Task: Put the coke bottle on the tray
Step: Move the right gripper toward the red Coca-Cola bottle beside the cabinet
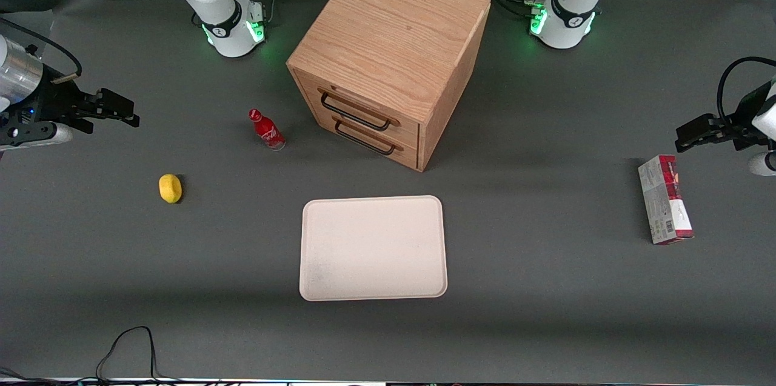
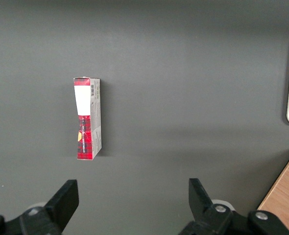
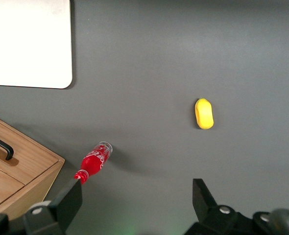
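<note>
red coke bottle [image 1: 266,129] stands off the tray [image 1: 373,248]; gripper [image 3: 134,196] hovers open.

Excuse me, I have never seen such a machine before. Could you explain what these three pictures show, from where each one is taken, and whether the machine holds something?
These are two robot arms at a grey table. One picture looks at them from the front; the other two come from small cameras on the arms' wrists. The working arm's tool hangs open and empty above its end of the table. On the table are a coke bottle standing beside a wooden drawer cabinet, a yellow lemon-like object, and a cream tray with nothing on it, nearest the front camera. A red-and-grey carton lies toward the parked arm's end. Nothing is held.
</note>
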`<state>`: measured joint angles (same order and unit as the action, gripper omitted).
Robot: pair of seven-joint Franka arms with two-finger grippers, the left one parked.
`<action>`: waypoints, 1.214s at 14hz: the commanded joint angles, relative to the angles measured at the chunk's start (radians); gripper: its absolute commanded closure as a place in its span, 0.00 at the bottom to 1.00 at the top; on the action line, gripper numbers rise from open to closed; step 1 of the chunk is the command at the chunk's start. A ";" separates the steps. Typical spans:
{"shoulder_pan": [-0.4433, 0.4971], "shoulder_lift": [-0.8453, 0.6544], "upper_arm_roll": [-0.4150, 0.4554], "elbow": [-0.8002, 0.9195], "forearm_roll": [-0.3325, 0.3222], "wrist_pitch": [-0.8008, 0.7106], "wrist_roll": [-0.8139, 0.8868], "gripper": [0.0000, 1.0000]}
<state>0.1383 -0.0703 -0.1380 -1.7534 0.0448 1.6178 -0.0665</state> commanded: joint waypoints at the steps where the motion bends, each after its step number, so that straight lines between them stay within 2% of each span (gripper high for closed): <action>1: 0.015 0.017 -0.014 0.032 0.027 -0.026 -0.013 0.00; 12: 0.018 0.032 -0.009 0.035 0.018 -0.070 -0.006 0.00; 14: 0.023 0.033 -0.002 0.044 0.023 -0.076 0.051 0.00; 17: 0.118 0.044 0.005 0.061 0.024 -0.102 0.172 0.00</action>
<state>0.1887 -0.0488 -0.1327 -1.7357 0.0493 1.5579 0.0085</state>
